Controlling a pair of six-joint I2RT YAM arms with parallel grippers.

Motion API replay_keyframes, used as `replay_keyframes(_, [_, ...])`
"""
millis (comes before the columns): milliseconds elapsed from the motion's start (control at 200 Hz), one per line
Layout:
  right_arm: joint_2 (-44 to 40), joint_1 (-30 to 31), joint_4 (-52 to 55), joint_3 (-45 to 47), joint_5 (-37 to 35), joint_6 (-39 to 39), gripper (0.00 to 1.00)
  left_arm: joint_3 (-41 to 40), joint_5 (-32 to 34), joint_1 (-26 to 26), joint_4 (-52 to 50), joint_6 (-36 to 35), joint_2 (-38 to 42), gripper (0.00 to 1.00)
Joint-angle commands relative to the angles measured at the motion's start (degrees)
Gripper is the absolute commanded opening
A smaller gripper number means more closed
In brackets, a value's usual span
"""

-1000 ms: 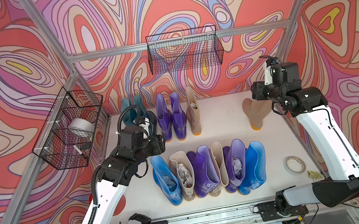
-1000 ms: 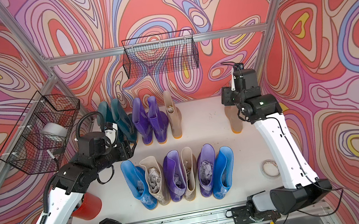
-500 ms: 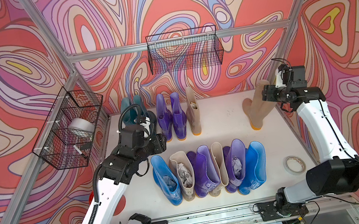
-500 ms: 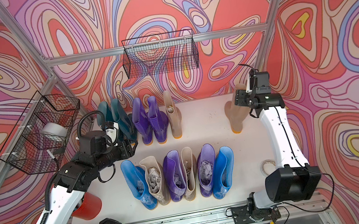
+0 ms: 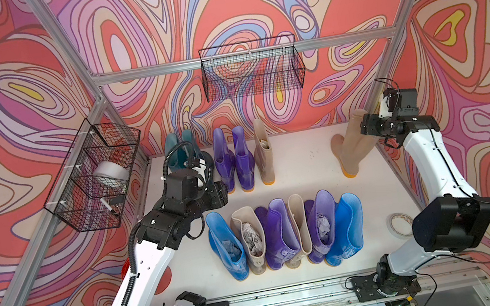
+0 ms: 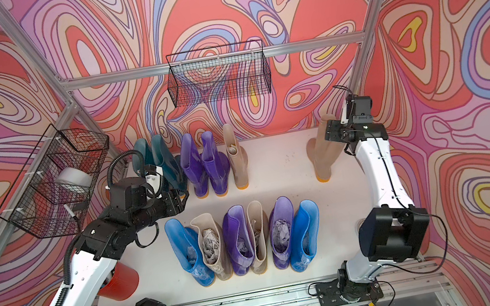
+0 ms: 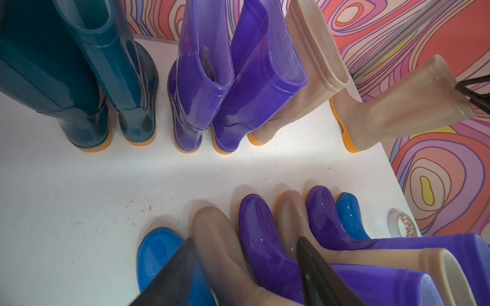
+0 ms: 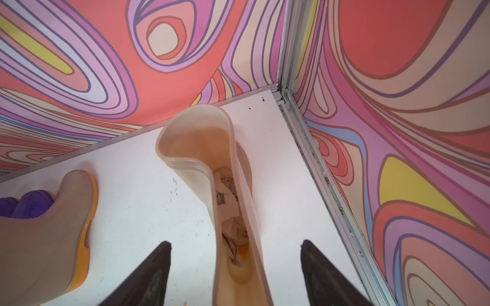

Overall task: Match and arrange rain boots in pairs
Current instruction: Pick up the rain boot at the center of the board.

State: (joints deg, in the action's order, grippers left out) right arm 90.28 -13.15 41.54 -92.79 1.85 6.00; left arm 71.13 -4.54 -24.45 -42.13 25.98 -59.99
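Observation:
Six rain boots stand in a front row: blue (image 5: 226, 248), beige (image 5: 251, 237), purple (image 5: 279, 232), beige (image 5: 299, 225), purple (image 5: 324, 224), blue (image 5: 346, 224). At the back wall stand two teal boots (image 5: 182, 150), two purple boots (image 5: 235, 162) and one beige boot (image 5: 263, 154). A lone beige boot (image 5: 349, 150) at the far right leans its top towards my right gripper (image 8: 235, 241), which is open with the boot's flattened rim (image 8: 196, 137) between its fingers, gaps on both sides. My left gripper (image 7: 245, 238) hangs open over the front row's toes, holding nothing.
A wire basket (image 5: 252, 71) hangs on the back wall, and another (image 5: 97, 182) on the left wall holds a white roll. A tape roll (image 5: 399, 225) lies by the right arm. A red cup (image 6: 120, 282) sits under the left arm. An aluminium rail (image 8: 331, 185) borders the table's right edge.
The right arm swung out to the right and its jaws widened. The lone beige boot stayed leaning right. The left arm barely moved.

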Motion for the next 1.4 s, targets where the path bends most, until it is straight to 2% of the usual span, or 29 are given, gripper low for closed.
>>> replay_keyframes(0, [1.7,-0.6,-2.0,-1.5,2.2,-0.5,0.78,-0.3,-0.3,-0.3,0.8,0.4,-0.1,0.63])
replay_keyframes(205, [4.8,-0.8,-3.3,-3.3,4.6,-0.7,0.75,-0.9,-0.3,-0.4,1.0,0.1,-0.1,0.63])
replay_keyframes(371, [7.9,-0.8,-2.6,-5.8,5.0,-1.0,0.67,-1.2,-0.1,-0.4,0.9,-0.1,0.0,0.63])
replay_keyframes(491, [8.8,-0.8,-3.1,-5.7,5.3,-0.9,0.57,-1.1,0.3,-0.3,0.6,-0.5,-0.1,0.63])
replay_keyframes(561, [9.0,-0.8,-3.2,-5.7,6.3,-0.7,0.47,-0.5,0.8,-0.3,0.1,-1.0,-0.3,0.63])
replay_keyframes(636, [9.0,-0.8,-2.8,-5.8,6.9,-0.6,0.31,0.0,1.1,-0.3,-0.5,-1.3,-0.3,0.63])
replay_keyframes(811, [8.6,-0.8,-2.2,-5.9,8.4,-0.6,0.14,-0.6,0.6,-0.3,0.2,-1.1,-0.2,0.63])
replay_keyframes(1026, [7.4,-0.5,-2.9,-5.4,14.3,1.4,0.08,-0.7,0.1,-0.3,0.5,-0.9,-0.5,0.63])
replay_keyframes(1247, [4.9,1.3,-1.6,-7.6,15.0,1.4,0.02,-0.6,0.0,-0.4,0.5,-0.7,-0.4,0.63])
replay_keyframes(1397, [4.2,3.3,-0.4,-10.2,14.7,1.5,0.01,-1.0,0.2,-0.4,1.1,-0.8,0.0,0.63])
